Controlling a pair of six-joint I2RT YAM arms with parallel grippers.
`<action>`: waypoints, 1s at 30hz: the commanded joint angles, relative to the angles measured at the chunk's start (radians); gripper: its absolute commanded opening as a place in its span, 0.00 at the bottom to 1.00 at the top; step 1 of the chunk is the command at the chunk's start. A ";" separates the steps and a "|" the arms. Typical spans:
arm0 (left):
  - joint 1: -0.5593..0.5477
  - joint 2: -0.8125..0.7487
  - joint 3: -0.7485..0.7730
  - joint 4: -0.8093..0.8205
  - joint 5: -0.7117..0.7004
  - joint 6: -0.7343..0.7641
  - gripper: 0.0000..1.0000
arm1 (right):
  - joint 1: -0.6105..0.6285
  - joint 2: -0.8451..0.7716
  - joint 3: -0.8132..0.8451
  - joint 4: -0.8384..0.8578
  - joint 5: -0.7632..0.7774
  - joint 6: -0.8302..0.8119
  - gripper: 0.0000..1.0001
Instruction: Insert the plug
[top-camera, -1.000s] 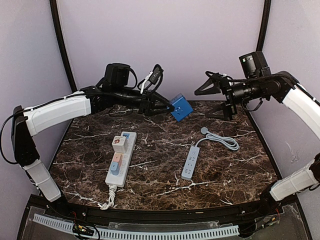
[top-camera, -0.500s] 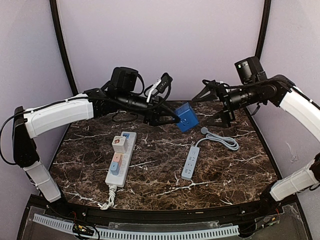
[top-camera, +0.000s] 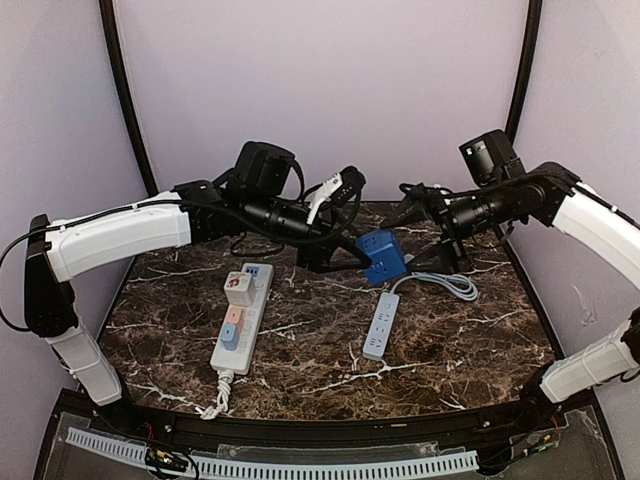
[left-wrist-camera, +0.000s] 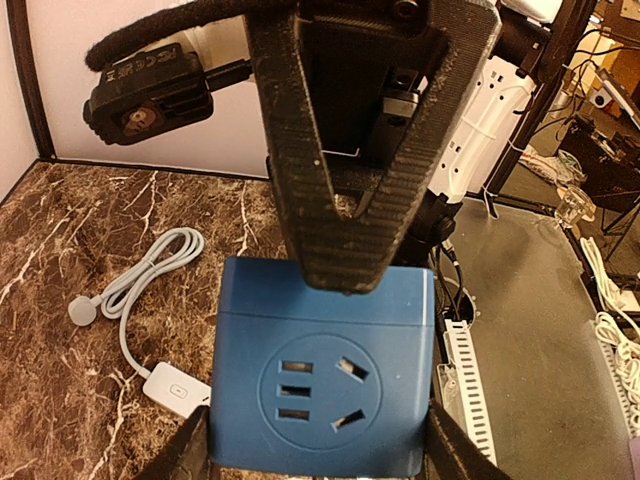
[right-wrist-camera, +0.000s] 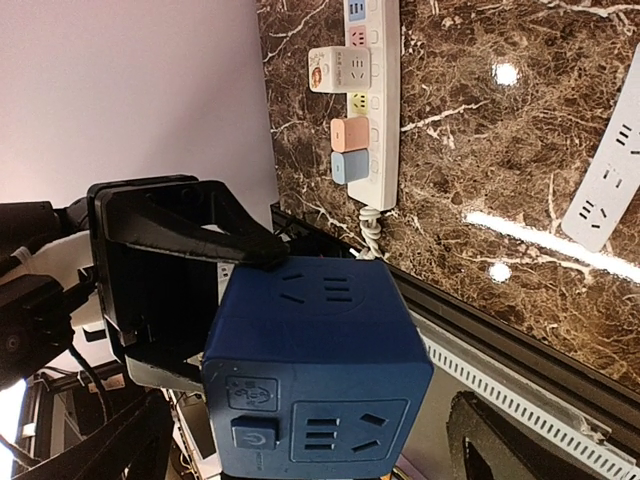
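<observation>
The plug is a blue cube (top-camera: 382, 256) with socket holes on its faces, held in the air over the back middle of the table. My left gripper (top-camera: 365, 255) is shut on it, its fingers pressing the cube's (left-wrist-camera: 325, 390) two sides. My right gripper (top-camera: 412, 232) has come in from the right and stands open. Its fingers straddle the cube (right-wrist-camera: 315, 390) with small gaps on both sides. In the left wrist view one right fingertip (left-wrist-camera: 340, 265) overlaps the cube's top face. The long white power strip (top-camera: 243, 310) lies at the left.
The long strip (right-wrist-camera: 365, 100) carries several small coloured adapters. A short white strip (top-camera: 380, 325) lies right of centre, and its grey cable (top-camera: 455, 285) loops toward the back right. The cable ends in a round plug (left-wrist-camera: 82, 310).
My left arm has carried the blue cube right and downward toward the table's middle. My right gripper has moved left and down until its jaws straddle the cube.
</observation>
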 joint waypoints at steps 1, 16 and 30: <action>-0.015 -0.041 0.029 -0.010 -0.038 0.034 0.01 | 0.013 -0.034 -0.028 0.040 0.025 0.032 0.94; -0.033 -0.030 0.017 0.041 -0.072 0.009 0.01 | 0.035 -0.048 -0.095 0.109 0.039 0.080 0.80; -0.033 -0.026 -0.021 0.132 -0.077 -0.042 0.01 | 0.036 -0.061 -0.140 0.162 0.035 0.099 0.63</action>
